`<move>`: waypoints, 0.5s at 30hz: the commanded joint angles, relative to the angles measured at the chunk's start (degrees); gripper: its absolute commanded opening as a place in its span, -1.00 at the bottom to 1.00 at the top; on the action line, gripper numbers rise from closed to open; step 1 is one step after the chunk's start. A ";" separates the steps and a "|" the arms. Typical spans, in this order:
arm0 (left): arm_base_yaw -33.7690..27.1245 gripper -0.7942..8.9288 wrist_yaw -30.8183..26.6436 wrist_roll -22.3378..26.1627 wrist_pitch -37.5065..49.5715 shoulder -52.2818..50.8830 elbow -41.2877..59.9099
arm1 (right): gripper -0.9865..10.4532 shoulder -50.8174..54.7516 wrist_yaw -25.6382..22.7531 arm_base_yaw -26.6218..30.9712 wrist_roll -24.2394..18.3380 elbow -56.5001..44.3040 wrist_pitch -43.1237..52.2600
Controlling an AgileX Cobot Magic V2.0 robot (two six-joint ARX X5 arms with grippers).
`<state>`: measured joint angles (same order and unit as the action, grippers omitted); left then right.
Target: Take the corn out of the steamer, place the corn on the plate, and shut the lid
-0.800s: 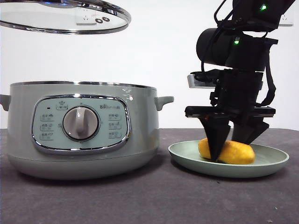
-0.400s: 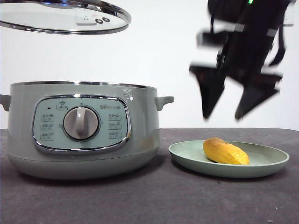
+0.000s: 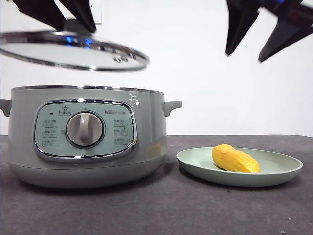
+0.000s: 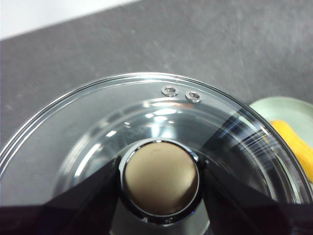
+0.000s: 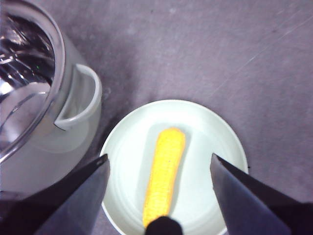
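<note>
Left pincer point(image 4: 159, 183) pinching the knob of the lid point(image 3: 73, 51), hovering tilted just above the open steamer point(image 3: 85, 137), directly below. Right pincer point(image 3: 268, 36) spread, high above the corn point(image 3: 235, 159) on the plate point(image 3: 283, 171).

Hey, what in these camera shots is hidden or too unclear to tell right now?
- Steamer inside: the front view is level with the wall; the right wrist view shows only a cropped edge.
- Panel button labels: too small in the front view.
- Left gripper on the lid knob: arm cut off by the front view's top edge.
- Right gripper: blurred and cropped in the front view, above the corn on the plate.
</note>
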<state>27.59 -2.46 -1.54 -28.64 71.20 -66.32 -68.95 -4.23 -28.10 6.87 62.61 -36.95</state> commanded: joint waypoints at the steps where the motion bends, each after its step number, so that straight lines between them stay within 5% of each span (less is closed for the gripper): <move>1: 0.74 -0.85 -0.04 -0.39 3.13 2.27 -0.46 | -0.22 1.46 -1.29 0.02 0.57 -0.24 -1.01; 15: 1.40 -0.85 2.49 -1.81 2.27 8.00 -0.46 | -0.22 3.87 -3.78 1.11 0.55 -0.24 -5.14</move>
<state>28.80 -1.19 -2.24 -27.92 78.96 -66.30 -64.97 -7.73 -27.07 6.90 62.61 -42.33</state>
